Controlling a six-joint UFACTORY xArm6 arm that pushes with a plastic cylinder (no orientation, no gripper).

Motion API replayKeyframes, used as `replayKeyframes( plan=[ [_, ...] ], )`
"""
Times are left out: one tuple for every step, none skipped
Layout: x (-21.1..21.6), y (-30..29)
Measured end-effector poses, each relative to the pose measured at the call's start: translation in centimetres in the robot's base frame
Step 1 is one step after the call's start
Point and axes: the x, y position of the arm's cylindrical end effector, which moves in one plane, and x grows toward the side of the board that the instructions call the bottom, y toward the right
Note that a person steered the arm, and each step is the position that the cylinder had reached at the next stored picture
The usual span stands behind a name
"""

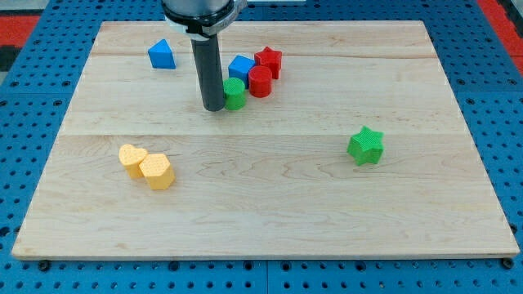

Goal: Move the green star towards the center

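Green star sits alone on the view's right, a little below mid-height of the surface, well apart from every other block. My tip is down near the view's top centre, touching or just beside a green round block on its left. That block fronts a tight cluster: blue block, red cylinder, red star. Blue triangle lies at upper left; two yellow blocks touch each other at lower left. No hand on this rig, only the bare rod, so nothing is held and there is no open or closed state to give. Judging the star: small, rigid, light, likely to slide easily on smooth wood and not fragile. Its points make it apt to spin if pushed off-axis, so contact should be on its right side, in a notch between two points or square through its middle, pushing toward the view's left. Approach needs a loop around behind it; the path between looks free of blocks
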Motion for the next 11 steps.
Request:
replayKeyframes(
  plan=[
    [-0.9,0.1],
    [-1.7,0.3],
    [-0.7,0.5],
    [4.1,3.5],
    [3.3,10.0],
    [-0.8,14.8],
    [-2.3,23.0],
    [0.9,30.2],
    [7.2,31.6],
    [10.2,28.4],
    [10.8,23.8]
  ],
)
